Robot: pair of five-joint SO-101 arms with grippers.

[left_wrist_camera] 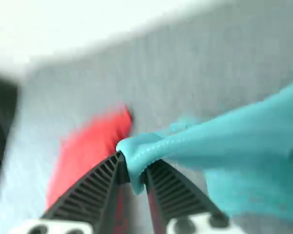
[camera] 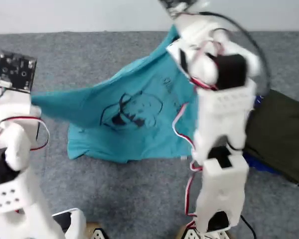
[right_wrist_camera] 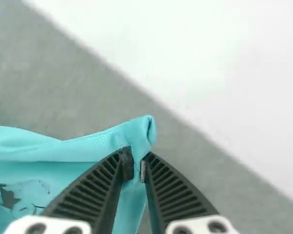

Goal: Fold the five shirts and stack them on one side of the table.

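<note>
A teal shirt (camera: 124,117) with a dark print hangs stretched above the grey table, held up at two corners. My left gripper (left_wrist_camera: 134,170) is shut on a bunched corner of the teal shirt (left_wrist_camera: 224,146) at the left side of the table. My right gripper (right_wrist_camera: 136,168) is shut on another edge of the teal shirt (right_wrist_camera: 63,156), raised near the table's far edge. In the high view the right arm (camera: 219,94) covers the shirt's right part. A red shirt (left_wrist_camera: 88,151) lies on the table below the left gripper.
A dark green folded shirt (camera: 281,134) lies at the right side of the table over something blue (camera: 261,164). A pale wall (camera: 89,15) runs behind the table's far edge. Grey table surface (camera: 124,199) lies bare in front between the arms.
</note>
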